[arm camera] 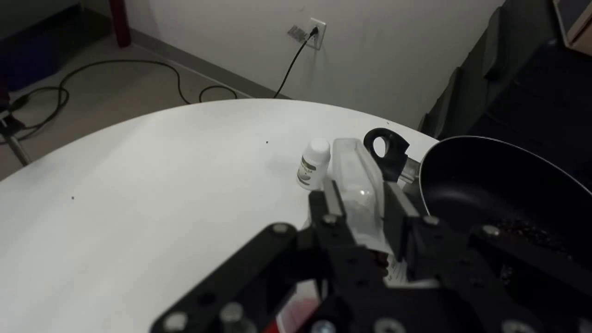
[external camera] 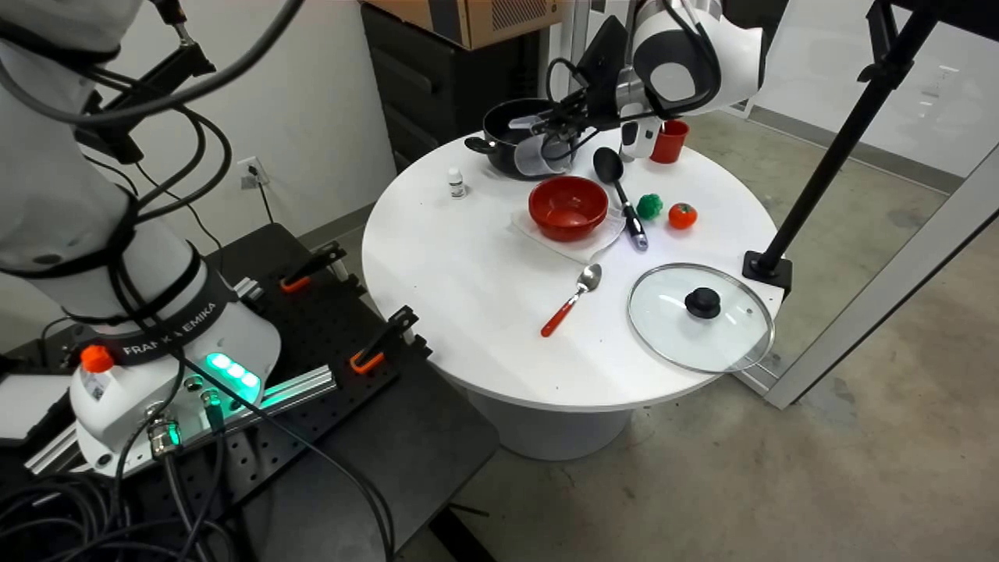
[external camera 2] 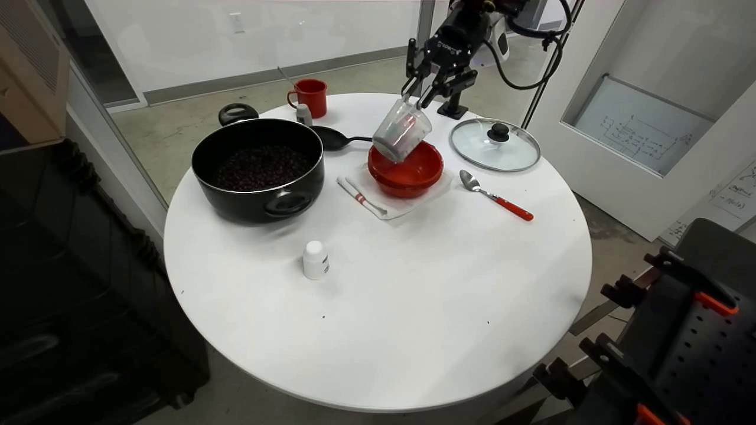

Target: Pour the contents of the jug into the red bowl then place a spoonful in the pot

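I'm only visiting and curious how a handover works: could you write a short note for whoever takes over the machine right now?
Claw: closed on the handle of the clear jug, which is raised and tilted.
Things: the red bowl sits on a white napkin; the jug looks near it, but whether directly above I can't tell. The pot stands uncovered, with dark, bean-like pieces inside. The red-handled spoon lies on the table.
Done: jug grasped and lifted.
Left: seemingly the pour; no contents show in the bowl, and how much the jug holds is unclear. Then a spoonful into the pot.
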`<state>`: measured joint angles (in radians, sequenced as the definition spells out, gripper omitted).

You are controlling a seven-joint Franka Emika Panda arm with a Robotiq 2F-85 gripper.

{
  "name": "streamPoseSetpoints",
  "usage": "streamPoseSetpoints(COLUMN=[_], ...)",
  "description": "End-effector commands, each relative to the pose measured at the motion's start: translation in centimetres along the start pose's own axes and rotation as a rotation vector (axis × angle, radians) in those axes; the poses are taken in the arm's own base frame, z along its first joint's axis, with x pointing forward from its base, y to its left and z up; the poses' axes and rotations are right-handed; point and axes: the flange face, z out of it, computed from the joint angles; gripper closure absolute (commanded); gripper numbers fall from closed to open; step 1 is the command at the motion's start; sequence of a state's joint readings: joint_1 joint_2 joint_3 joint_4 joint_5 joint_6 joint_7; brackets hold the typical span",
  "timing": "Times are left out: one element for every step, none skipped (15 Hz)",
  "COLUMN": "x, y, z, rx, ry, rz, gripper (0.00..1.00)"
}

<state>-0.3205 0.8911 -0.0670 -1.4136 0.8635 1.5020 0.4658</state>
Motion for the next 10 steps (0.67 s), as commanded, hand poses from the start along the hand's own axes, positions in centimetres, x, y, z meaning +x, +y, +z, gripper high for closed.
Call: streamPoseSetpoints(x=[2.3,2.8,3.3,3.7,4.1,4.4,4.6,4.8,5.0,5.2], y=[-1.0,-1.0,-1.1,-1.0,-1.0,-1.0,-0.9,-0.8,-0.8,-0.7], z=[0.0,0.2,0.3,0.4,0.5,0.5,0.5,0.4,0.3,0.0], rx=[0.009,0.007,0.006,0.005,0.002,-0.002,-0.003,-0.003,-0.003,0.000], ry=[-0.114,-0.145,-0.172,-0.202,-0.231,-0.265,-0.294,-0.326,-0.354,-0.384], rz=[0.082,0.097,0.109,0.119,0.129,0.136,0.144,0.152,0.159,0.166], gripper=[0.93,0.93,0.93,0.93,0.93,0.93,0.93,0.93,0.93,0.93])
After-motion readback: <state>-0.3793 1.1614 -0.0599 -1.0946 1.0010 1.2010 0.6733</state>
